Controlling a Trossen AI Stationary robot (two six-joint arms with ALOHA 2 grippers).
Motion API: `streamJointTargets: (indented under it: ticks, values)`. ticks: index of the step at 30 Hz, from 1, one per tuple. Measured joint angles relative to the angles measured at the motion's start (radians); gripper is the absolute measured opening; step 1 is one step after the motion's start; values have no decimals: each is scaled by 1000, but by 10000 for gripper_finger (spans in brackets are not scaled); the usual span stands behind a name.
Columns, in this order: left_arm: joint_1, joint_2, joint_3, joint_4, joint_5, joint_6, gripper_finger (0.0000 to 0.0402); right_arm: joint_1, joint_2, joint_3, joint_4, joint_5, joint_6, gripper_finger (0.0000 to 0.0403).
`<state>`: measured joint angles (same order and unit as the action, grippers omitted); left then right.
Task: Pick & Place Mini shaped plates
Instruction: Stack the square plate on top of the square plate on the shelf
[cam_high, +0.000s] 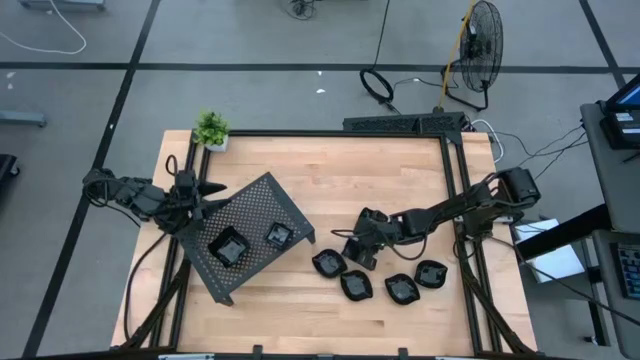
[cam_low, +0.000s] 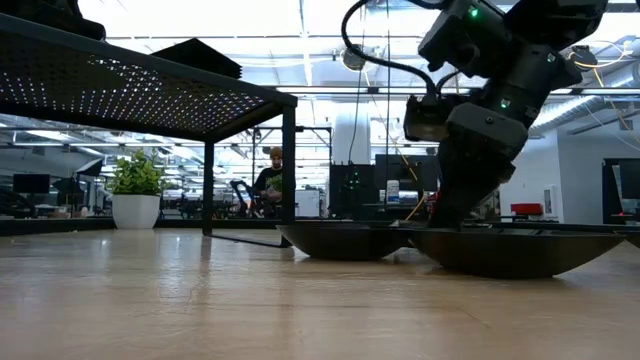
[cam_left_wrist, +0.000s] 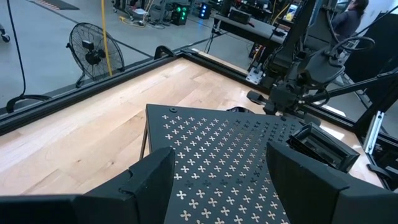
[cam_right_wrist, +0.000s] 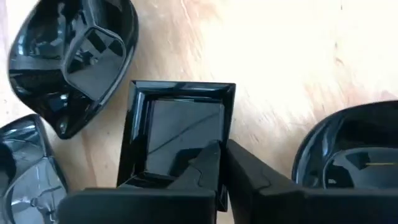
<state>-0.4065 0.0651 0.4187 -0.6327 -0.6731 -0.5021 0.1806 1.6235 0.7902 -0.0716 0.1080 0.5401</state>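
One right gripper (cam_right_wrist: 221, 163) reaches down, pinching square plate (cam_right_wrist: 177, 127) rim.

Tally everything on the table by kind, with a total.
Plates on the tray: 2
Square plate on the table: 1
Rounded plates on the table: 4
Tray: 1
Potted plant: 1
Total: 9

Glossy black plates (cam_high: 401, 289); dark tray (cam_high: 250, 235), cross-pattern perforations; light wood table (cam_high: 330, 170); green plant (cam_high: 211, 128).
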Motion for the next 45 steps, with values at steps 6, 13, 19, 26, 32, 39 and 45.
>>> streamJointTargets:
  ticks: [6,13,19,26,32,39,45]
  values:
    - [0,0,0,0,0,0,255,0,-85,0,-11,81,-57,2]
    - [0,0,0,0,0,0,255,-2,-243,0,101,202,-153,1]
    - [0,0,0,0,0,0,255,-38,-273,100,225,52,-276,1]
    - [0,0,0,0,0,0,255,-43,-90,353,217,-14,-361,1]
    - [0,0,0,0,0,0,255,-49,69,547,212,-88,-445,0]
    - [0,0,0,0,-1,0,255,-76,196,635,260,-95,-478,0]
    - [0,0,0,0,-1,0,255,-111,239,638,307,-135,-476,6]
